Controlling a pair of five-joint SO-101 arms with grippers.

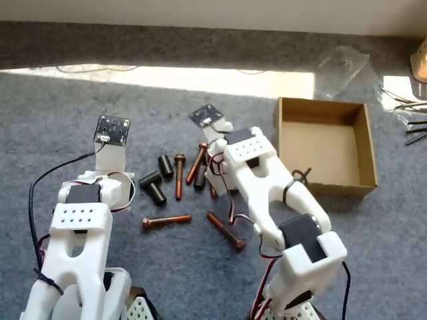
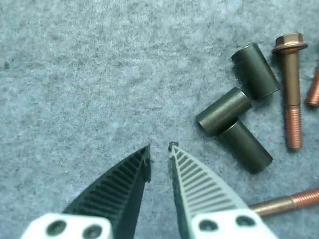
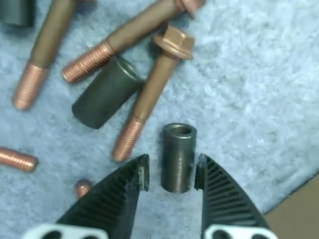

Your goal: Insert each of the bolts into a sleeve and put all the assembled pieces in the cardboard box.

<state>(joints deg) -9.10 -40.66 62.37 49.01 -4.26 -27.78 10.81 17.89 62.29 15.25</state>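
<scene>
My right gripper [image 3: 172, 168] is open and low over the carpet, its fingers on either side of a dark sleeve [image 3: 178, 157] that lies between them. A copper bolt [image 3: 154, 84] and a second sleeve [image 3: 107, 92] lie just beyond it. My left gripper [image 2: 159, 148] stands slightly open over bare carpet with nothing in it. Three dark sleeves [image 2: 223, 111] cluster a short way off, beside a bolt [image 2: 289, 84]. The cardboard box [image 1: 363, 143] sits to the right of the pile in the high view, with several bolts [image 1: 167, 221] and sleeves [image 1: 157, 193] between the arms.
Grey carpet covers the floor. A clear plastic bag [image 1: 343, 63] lies behind the box, and black cable ties [image 1: 413, 127] at the far right edge. A sunlit strip [image 1: 167, 77] runs across the back. A loose bolt [image 1: 225, 231] lies near the right arm's base.
</scene>
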